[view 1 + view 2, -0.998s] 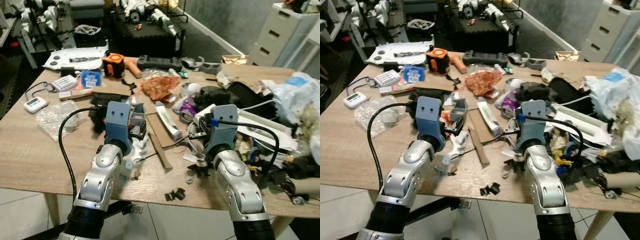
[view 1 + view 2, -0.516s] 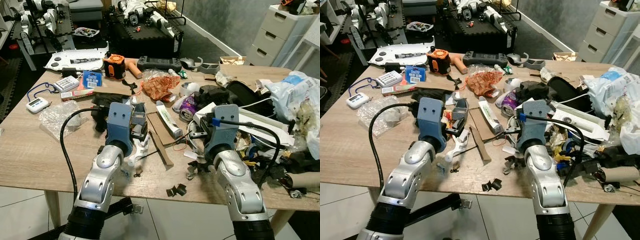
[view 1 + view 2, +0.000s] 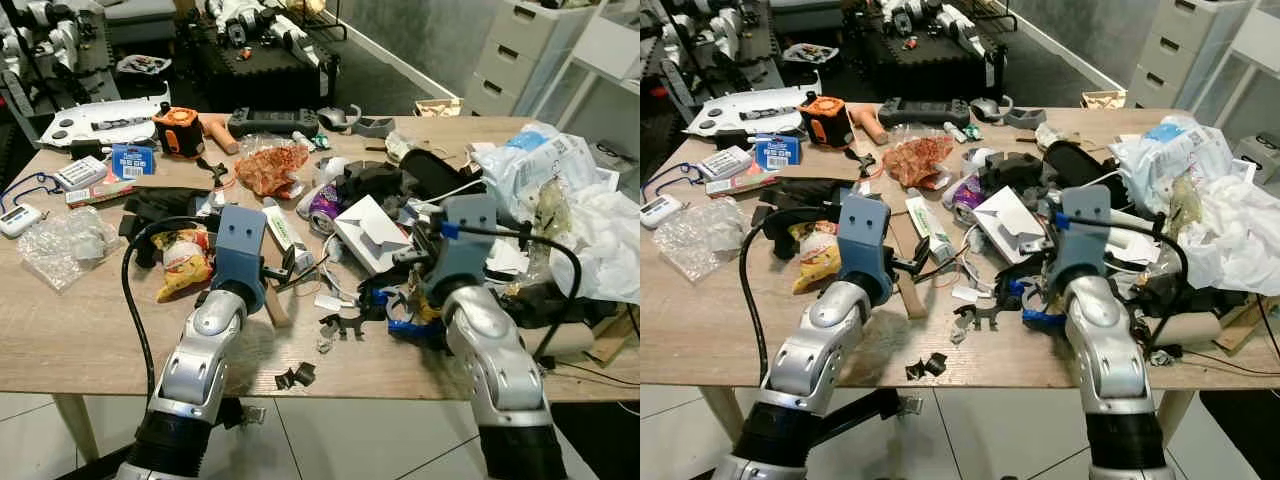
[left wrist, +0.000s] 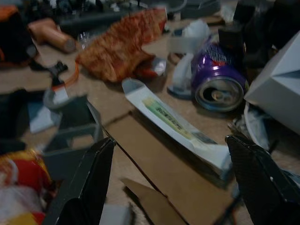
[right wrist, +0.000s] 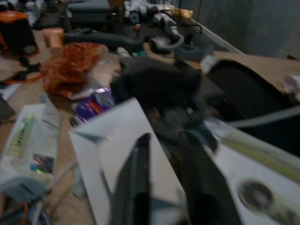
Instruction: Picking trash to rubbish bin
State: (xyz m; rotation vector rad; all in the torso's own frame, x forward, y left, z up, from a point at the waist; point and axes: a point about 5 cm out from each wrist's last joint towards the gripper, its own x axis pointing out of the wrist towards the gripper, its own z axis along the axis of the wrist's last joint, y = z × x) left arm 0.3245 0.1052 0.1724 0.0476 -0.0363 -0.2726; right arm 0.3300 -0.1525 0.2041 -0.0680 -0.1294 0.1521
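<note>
Your left gripper (image 4: 168, 183) has its fingers (image 4: 89, 183) spread wide and empty over the toothpaste box (image 4: 176, 124). Right gripper (image 5: 159, 187) fingers look nearly closed at the white folded box (image 5: 117, 154), can't tell for sure. The worktop (image 3: 70, 320) is packed, so you'll likely snag wires.
</note>
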